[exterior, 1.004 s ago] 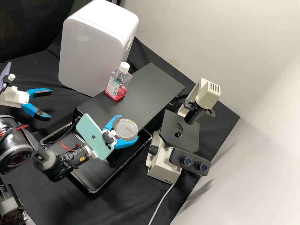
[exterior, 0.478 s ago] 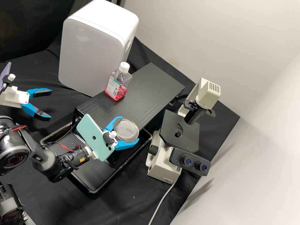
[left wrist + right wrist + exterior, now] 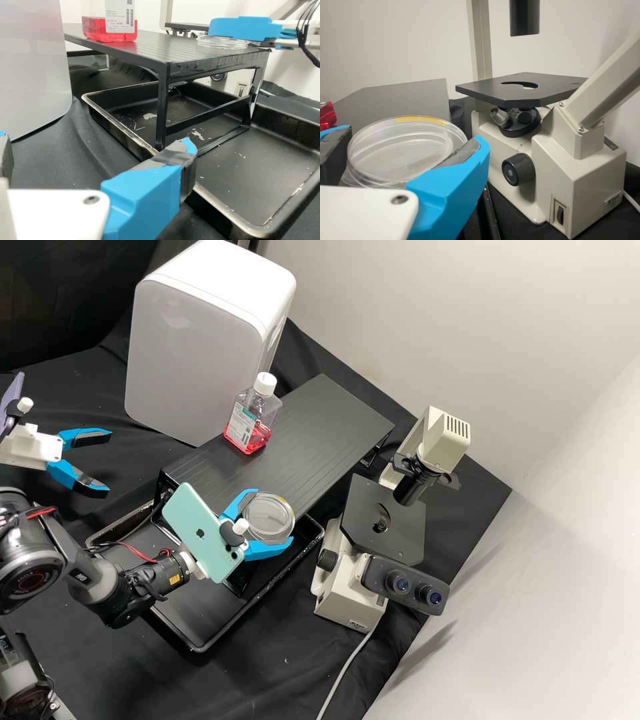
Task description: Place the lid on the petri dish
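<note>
Lid (image 3: 268, 512), clear, round, shallow plastic, sits at the near corner of the ribbed black shelf (image 3: 320, 433), seemingly seated over the petri dish (image 3: 357, 175), its rim pinched by your right gripper (image 3: 273, 517). Next, release gently and withdraw without dragging it. Your left gripper (image 3: 105, 462) hangs wide open, well apart.

The right gripper (image 3: 270, 517) is hiding the petri dish (image 3: 265, 509) rim on two sides. The frame edges are cutting off the bottle (image 3: 109, 22) top and the microscope (image 3: 560, 165) head.
</note>
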`<state>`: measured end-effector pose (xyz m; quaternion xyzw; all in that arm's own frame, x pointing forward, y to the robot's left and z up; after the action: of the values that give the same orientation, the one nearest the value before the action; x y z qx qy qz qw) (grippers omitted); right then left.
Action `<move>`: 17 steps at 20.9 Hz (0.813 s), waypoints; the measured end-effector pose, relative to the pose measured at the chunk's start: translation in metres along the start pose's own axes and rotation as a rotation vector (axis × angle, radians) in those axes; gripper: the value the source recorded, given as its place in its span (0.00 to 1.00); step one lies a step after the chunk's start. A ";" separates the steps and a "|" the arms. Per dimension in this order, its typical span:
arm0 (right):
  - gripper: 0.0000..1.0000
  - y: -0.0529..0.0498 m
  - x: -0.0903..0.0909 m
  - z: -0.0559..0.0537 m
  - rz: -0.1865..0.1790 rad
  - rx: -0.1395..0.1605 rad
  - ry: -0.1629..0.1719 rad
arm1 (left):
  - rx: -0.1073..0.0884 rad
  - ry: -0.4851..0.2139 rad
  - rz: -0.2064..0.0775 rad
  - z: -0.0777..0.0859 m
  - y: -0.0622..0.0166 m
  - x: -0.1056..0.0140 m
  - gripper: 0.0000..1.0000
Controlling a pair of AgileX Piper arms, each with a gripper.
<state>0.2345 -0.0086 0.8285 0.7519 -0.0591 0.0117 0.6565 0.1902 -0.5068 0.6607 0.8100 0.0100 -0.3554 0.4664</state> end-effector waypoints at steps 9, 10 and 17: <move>0.00 -0.002 0.000 -0.002 -0.006 -0.002 0.011 | 0.000 0.000 -0.001 0.000 -0.0003 0.000 1.00; 0.00 -0.002 0.000 -0.002 -0.006 -0.002 0.011 | 0.000 0.000 -0.001 0.000 -0.0003 0.000 1.00; 0.00 -0.005 -0.002 -0.003 -0.010 -0.024 0.020 | 0.000 0.000 -0.001 0.000 -0.0003 0.000 1.00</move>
<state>0.2334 -0.0046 0.8243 0.7442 -0.0491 0.0152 0.6660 0.1902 -0.5065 0.6604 0.8100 0.0106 -0.3556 0.4662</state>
